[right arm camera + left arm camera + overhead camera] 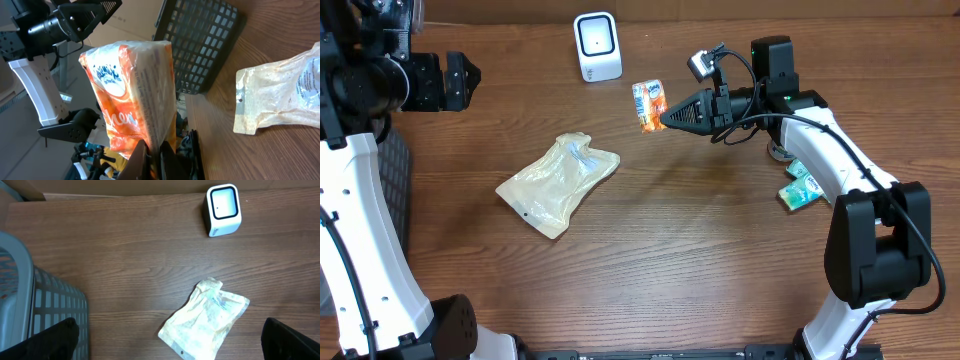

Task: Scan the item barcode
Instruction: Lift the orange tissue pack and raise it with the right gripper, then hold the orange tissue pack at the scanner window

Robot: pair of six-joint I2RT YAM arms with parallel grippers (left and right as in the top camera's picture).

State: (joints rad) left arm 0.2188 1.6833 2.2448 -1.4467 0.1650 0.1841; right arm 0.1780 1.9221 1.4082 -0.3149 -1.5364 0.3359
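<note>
Up just right of top centre in the overhead frame, held clear of the table (700, 260): orange packet (649, 105), pinched at its lower edge by the right gripper (665, 117), jaws clamped tight on it. Filling the left-centre of the right wrist frame, standing upright above the fingers, printed face turned left. Up and left of the packet, near the top edge, standing on the wood and apart from it: white scanner (597, 46). Lower and left of centre, lying flat: pale crumpled pouch (560, 183), well apart from both. At the upper left edge, near a grey basket (45, 310): left gripper (470, 80), jaws spread wide, holding nothing. At the right edge, beside the right arm: teal packets (802, 187) on the wood
</note>
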